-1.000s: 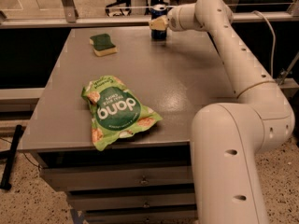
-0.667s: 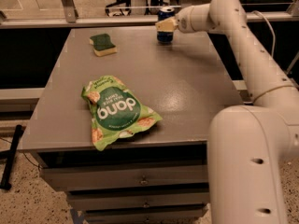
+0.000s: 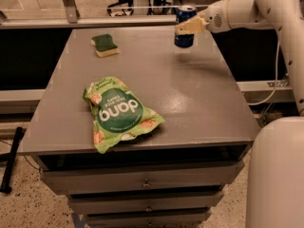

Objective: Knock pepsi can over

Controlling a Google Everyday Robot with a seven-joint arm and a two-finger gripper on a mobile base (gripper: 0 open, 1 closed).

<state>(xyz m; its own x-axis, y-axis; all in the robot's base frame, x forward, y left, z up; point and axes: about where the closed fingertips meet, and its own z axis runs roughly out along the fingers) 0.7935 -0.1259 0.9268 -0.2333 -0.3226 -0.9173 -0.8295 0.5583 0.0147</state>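
I've just gripped the can and lifted it clear of the worktop. The gripper (image 3: 189, 26) hangs over the far right part of the worktop (image 3: 199, 94), at the end of the arm (image 3: 237, 11) reaching in from the right. The pepsi can (image 3: 184, 40) is right at the jaws and is held upright, not yet tipped. A cream part of the jaws lies across the can's upper half, touching it.

I reckon the next move is to turn the gripper, tilting the held can onto its side. Away from the arm there is open worktop for it to lie on. The far edge is close behind it, so I would not tip it that way.

The green sponge (image 3: 105, 45) sits well to the left of the jaws, at about the same depth. The green chip bag (image 3: 119, 113) lies well apart, nearer the camera and to the left, out of the can's likely path.

The jaws are shut on the can. The far side of the can is hidden, and the arm's upper run is cut off at the frame's edge.
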